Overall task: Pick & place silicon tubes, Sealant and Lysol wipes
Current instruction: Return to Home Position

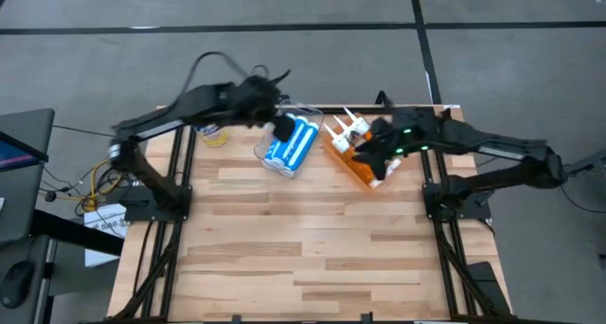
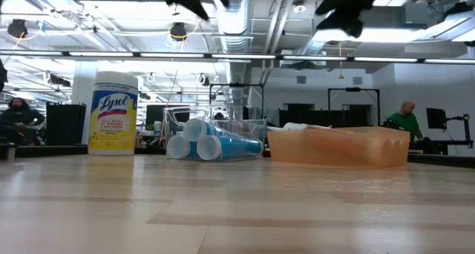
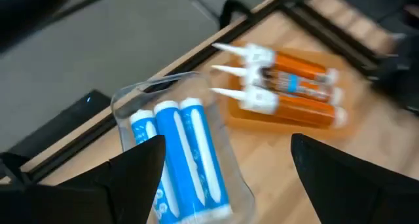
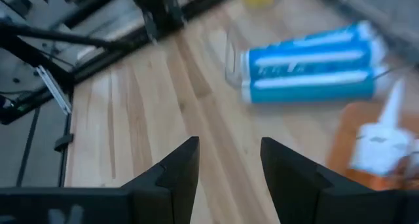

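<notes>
The wipes canister [image 2: 113, 113] stands upright at the table's [image 1: 303, 248] far left, near the clear bin [image 3: 150, 86] holding three blue tubes [image 1: 294, 142]. An orange bin [image 2: 338, 146] of white-nozzled tubes [image 3: 288, 86] lies beside that. The left gripper [image 3: 228, 145] hovers above the clear bin and the right gripper [image 4: 229, 145] above the orange bin, the left with jaws open and the right with jaws partly closed, both empty.
</notes>
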Available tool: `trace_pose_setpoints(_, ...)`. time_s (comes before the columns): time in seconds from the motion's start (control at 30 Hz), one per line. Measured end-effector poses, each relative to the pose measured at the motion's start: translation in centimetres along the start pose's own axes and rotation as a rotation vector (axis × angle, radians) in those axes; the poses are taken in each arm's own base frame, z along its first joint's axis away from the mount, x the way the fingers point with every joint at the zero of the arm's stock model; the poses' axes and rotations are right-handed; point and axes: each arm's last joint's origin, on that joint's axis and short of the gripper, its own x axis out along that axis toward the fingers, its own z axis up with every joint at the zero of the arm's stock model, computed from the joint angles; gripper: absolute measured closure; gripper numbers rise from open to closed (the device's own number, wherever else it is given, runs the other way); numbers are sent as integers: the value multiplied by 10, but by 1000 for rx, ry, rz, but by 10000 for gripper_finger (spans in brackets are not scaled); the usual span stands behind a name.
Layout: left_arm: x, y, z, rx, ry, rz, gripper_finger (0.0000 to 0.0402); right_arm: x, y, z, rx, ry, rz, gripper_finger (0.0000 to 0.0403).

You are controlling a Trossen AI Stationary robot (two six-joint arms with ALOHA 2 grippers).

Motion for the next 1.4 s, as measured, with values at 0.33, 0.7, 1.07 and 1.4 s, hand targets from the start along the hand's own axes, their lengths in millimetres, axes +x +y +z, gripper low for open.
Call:
trace_pose_setpoints(0.33,-78,8,-92,-50,-141,-42,78,-71,-2,-42,-50,-147,-56,249)
trace_pose_setpoints(0.7,-45,22,-217,-173,-230,-204,78,-82,-12,-109,57,-164,42,249)
trace_pose_setpoints(1.07,-24,40,-252,-168,-250,-192,78,-99,-14,-139,-45,-473,293,249)
trace_pose_setpoints(1.4,-37,72,-242,-133,-345,-207,78,-100,-14,-149,-107,-537,387,249)
